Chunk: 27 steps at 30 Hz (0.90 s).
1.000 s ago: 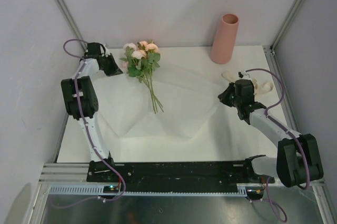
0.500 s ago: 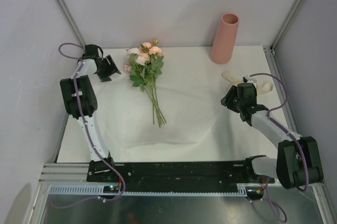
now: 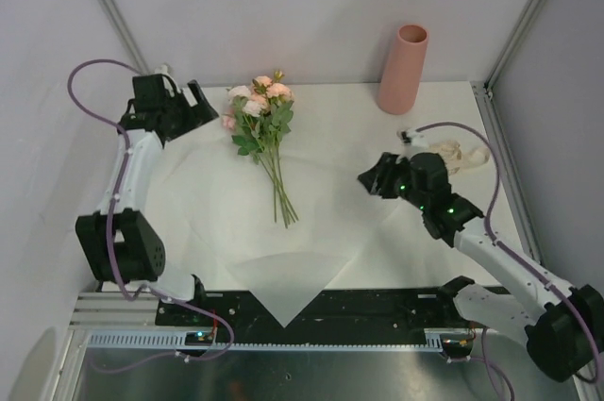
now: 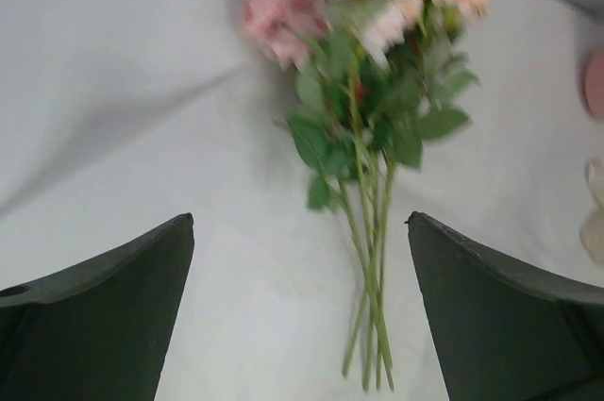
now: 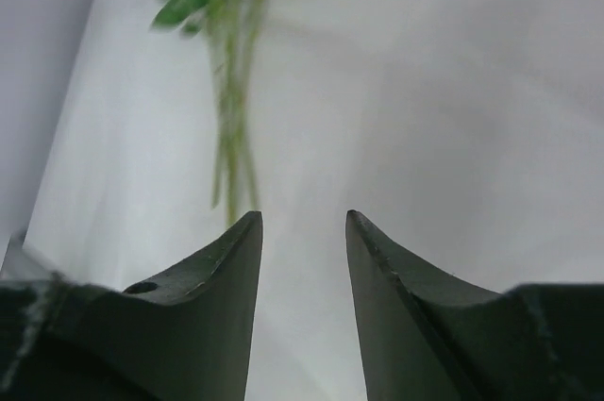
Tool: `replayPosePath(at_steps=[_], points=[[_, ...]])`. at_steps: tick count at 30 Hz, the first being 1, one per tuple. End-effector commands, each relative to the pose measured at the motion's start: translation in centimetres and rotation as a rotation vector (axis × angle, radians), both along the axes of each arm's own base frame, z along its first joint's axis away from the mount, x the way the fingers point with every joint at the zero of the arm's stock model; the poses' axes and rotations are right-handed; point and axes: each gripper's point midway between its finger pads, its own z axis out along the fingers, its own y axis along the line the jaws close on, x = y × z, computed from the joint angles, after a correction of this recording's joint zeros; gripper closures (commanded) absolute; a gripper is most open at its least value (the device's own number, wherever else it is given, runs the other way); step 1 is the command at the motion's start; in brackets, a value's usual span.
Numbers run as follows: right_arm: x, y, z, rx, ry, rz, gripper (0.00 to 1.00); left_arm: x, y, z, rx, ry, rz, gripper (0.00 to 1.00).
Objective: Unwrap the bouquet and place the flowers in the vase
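Loose flowers (image 3: 264,123) flat on the unfolded paper (image 3: 283,292) at the left-middle of the bench (image 3: 448,107), blooms toward the back wall, stems trailing toward the near edge. Not in the vase (image 3: 404,66), upright at the far right and well apart from them.

Left fingers (image 4: 113,307) spread wide with nothing between, up off the paper just left of the blooms and apart from them. In the left wrist view, blooms at top centre, stem ends low between the 2 tips. Right fingers (image 5: 198,307) parted by a narrow gap, empty, aimed at the stems from the right and well apart from them. In the right wrist view, stems blurred beyond the left tip. Beige ribbon (image 3: 462,151) behind the right arm, near the vase.

Against 1 second ago: left fingers drawn back and leftward from beside the blooms, right fingers moved up from beside the ribbon toward the middle of the bench. Flowers shifted slightly right, in the same spot as 0.5 second ago. Paper flatter, 1 corner now hanging over the near edge onto the black rail (image 3: 377,305).
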Motion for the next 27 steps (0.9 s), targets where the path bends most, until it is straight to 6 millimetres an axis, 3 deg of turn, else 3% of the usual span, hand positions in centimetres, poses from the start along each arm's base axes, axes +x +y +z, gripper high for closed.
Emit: replayPosePath(at_steps=[1, 5, 8, 13, 16, 19, 24, 27], points=[[-2.8, 7.0, 1.2, 0.036, -0.045, 0.250, 0.55, -4.5, -4.5, -1.2, -0.005, 0.027, -0.144, 0.00], [-5.7, 11.4, -1.3, 0.035, 0.030, 0.389, 0.57, -8.4, -6.6, -1.9, 0.003, 0.023, -0.217, 0.00], [-7.3, 13.4, -3.6, -0.004, 0.073, 0.444, 0.59, -11.2, -7.4, -2.5, 0.014, 0.010, -0.256, 0.00], [-7.5, 15.2, -7.1, -0.043, 0.124, 0.465, 0.60, -14.5, -7.1, -3.3, 0.055, -0.024, -0.277, 0.00], [-5.9, 15.9, -7.5, -0.058, 0.108, 0.432, 0.62, -15.9, -6.4, -3.7, 0.091, -0.052, -0.260, 0.00], [-2.9, 16.7, -6.4, -0.104, 0.069, 0.359, 0.62, -17.2, -5.7, -3.5, 0.103, -0.100, -0.207, 0.00], [2.3, 19.4, -5.4, -0.174, 0.008, 0.278, 0.62, -18.2, -5.3, -2.6, 0.100, -0.183, -0.163, 0.00], [4.8, 21.4, -6.0, -0.233, -0.020, 0.263, 0.62, -18.3, -5.6, -2.2, 0.097, -0.204, -0.179, 0.00]])
